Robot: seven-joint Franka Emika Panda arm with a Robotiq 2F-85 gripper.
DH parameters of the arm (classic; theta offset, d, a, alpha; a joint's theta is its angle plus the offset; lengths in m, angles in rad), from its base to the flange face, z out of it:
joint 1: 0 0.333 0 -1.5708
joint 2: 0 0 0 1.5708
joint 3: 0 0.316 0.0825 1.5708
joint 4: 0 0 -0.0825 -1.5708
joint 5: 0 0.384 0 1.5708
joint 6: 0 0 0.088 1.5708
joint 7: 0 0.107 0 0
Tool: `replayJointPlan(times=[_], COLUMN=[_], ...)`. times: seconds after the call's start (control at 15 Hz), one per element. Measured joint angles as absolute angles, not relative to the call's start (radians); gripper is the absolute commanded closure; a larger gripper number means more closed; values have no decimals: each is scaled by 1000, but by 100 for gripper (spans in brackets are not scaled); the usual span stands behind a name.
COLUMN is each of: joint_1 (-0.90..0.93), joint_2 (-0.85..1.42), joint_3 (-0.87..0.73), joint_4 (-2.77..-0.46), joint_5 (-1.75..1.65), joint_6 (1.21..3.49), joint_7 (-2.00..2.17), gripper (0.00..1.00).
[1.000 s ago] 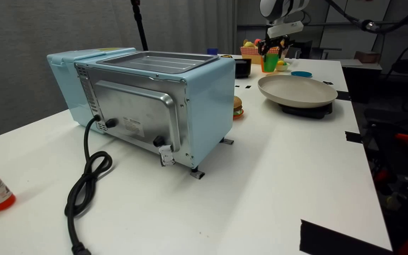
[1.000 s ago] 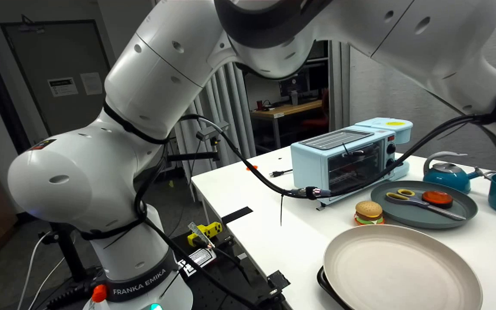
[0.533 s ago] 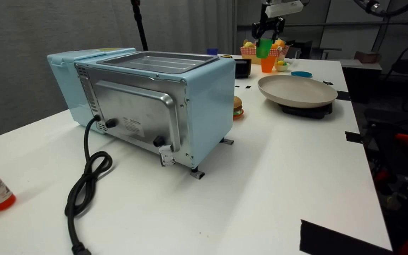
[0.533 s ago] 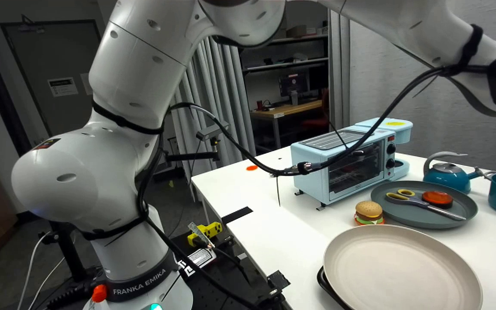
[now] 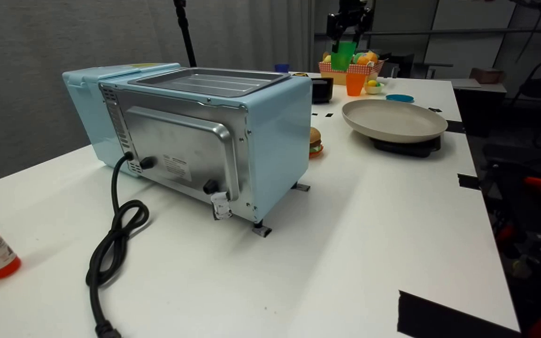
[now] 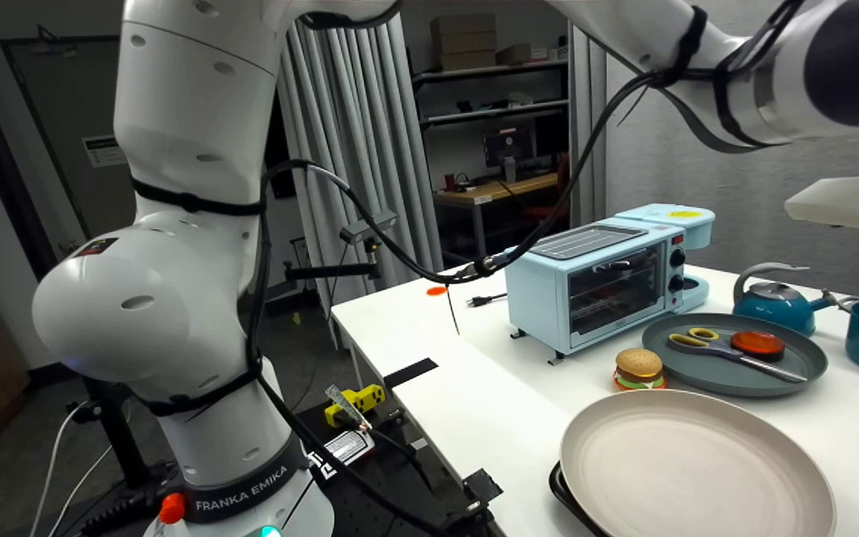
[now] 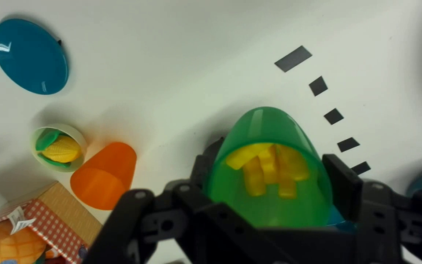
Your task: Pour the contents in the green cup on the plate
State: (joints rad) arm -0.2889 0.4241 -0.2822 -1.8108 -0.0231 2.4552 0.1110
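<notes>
In an exterior view, at the top of the frame, right of centre, a black two-fingered gripper [image 5: 346, 42] is holding a small bright green plastic cup [image 5: 343, 57] in the air, its jaws parted only by the cup between them. In the wrist view I'm seeing small chunky yellow pieces [image 7: 268, 167] lying inside the cup. On the right of both exterior views, a wide round beige-grey plate [image 6: 690, 462] is sitting on a black base [image 5: 409, 147]

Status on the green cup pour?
Gripper shut on green cup, aloft. Yellow pieces inside, pour onto plate pending. Orange cup standing lower, likely not in the way.
</notes>
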Motion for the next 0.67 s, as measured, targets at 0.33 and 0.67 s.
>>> replayJointPlan(times=[0.33,0.67], joint_1=[-241,-217], joint_2=[268,144], joint_3=[-255,-215], joint_4=[-1986,-2133], joint_5=[-58,-66], joint_6=[2442,2349], joint_7=[60,-14], gripper=[47,47])
